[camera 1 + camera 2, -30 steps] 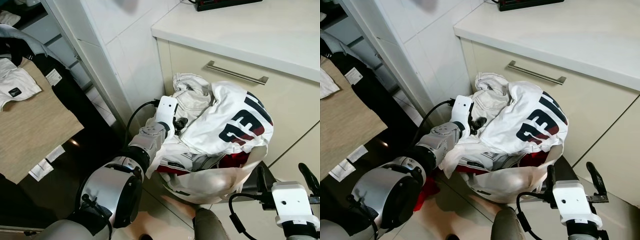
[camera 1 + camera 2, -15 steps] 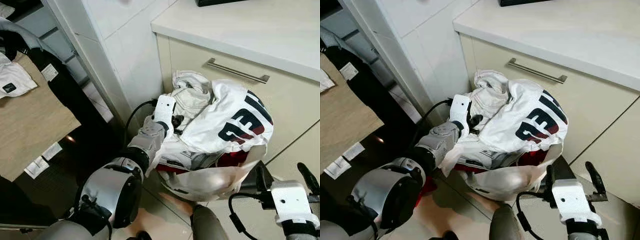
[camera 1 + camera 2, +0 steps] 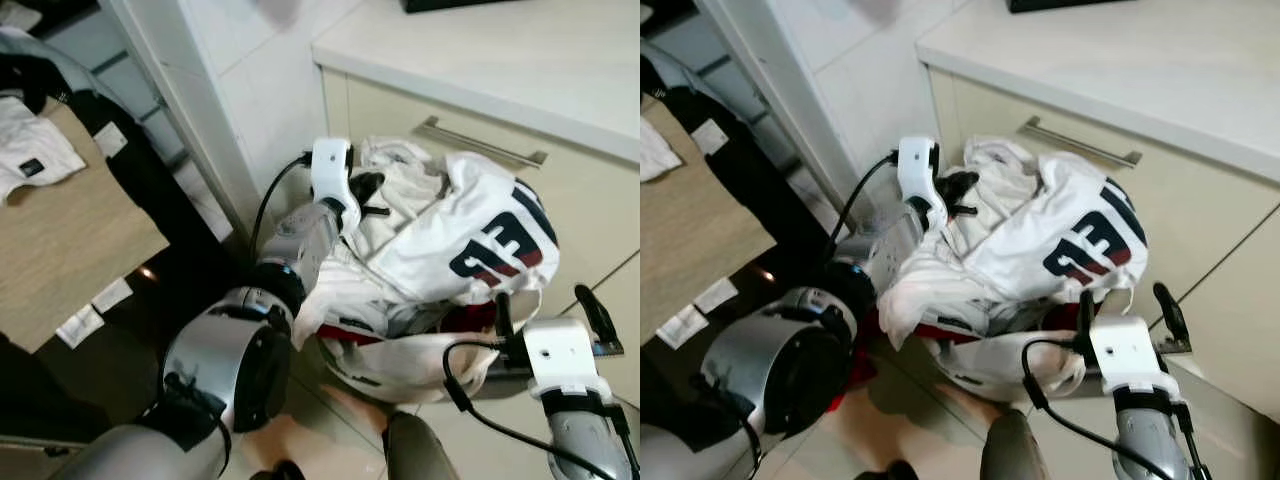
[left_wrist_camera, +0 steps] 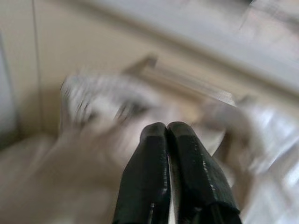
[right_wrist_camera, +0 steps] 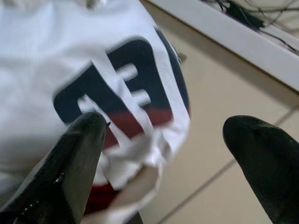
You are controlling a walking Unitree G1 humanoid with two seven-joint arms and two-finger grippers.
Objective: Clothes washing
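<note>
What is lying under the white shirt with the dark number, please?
Under the white numbered shirt more white clothes and some red fabric show, all heaped in a white basket. What is deeper in the basket is covered.

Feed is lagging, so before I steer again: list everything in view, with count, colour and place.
Jersey: one, white with navy-and-red number, on top of the laundry pile.
Other clothes: several, mostly white, some red, heaped beneath it.
Laundry basket: one, white, on the floor against the cabinet.
Cabinet drawer: one, beige with metal handle, behind the pile.
Countertop: one, white, above.
Folded garments: white, black, with a tan board, far left.
Left gripper: shut, at the pile's top.
Right gripper: open, beside the jersey.
</note>
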